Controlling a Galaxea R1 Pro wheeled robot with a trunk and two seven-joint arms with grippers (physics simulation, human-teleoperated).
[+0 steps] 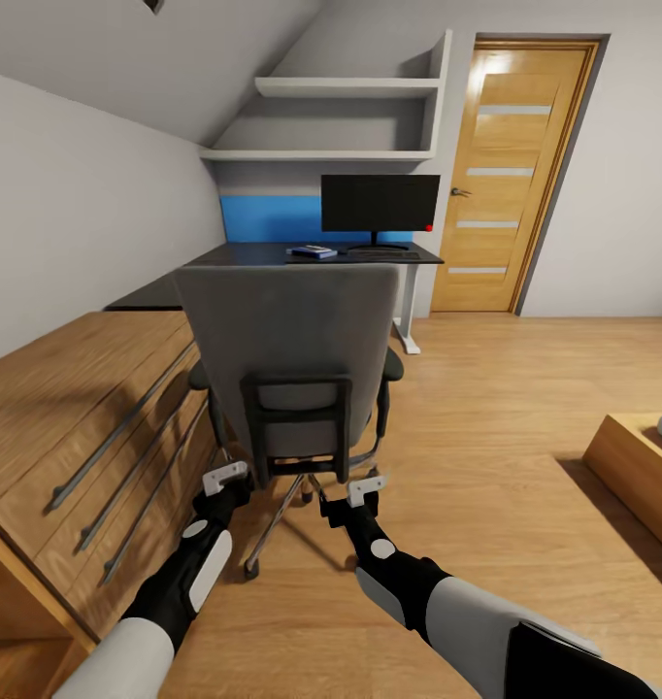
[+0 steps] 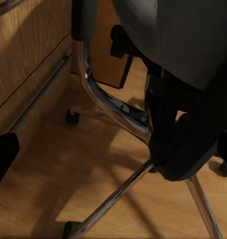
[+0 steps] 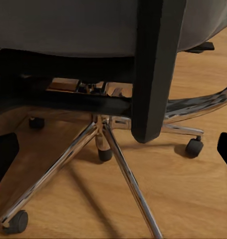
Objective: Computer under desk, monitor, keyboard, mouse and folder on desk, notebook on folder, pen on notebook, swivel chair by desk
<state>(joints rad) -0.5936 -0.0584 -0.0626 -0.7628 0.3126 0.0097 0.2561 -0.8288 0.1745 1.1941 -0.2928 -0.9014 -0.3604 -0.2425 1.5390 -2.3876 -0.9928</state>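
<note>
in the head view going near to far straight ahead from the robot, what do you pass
Left gripper and right gripper → swivel chair → desk → monitor → blue wall panel.

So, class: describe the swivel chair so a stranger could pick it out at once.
Start at the black desk under the wall shelves. The swivel chair stands before it, back toward us. It alone is grey-padded, on a chrome wheeled base.
</note>
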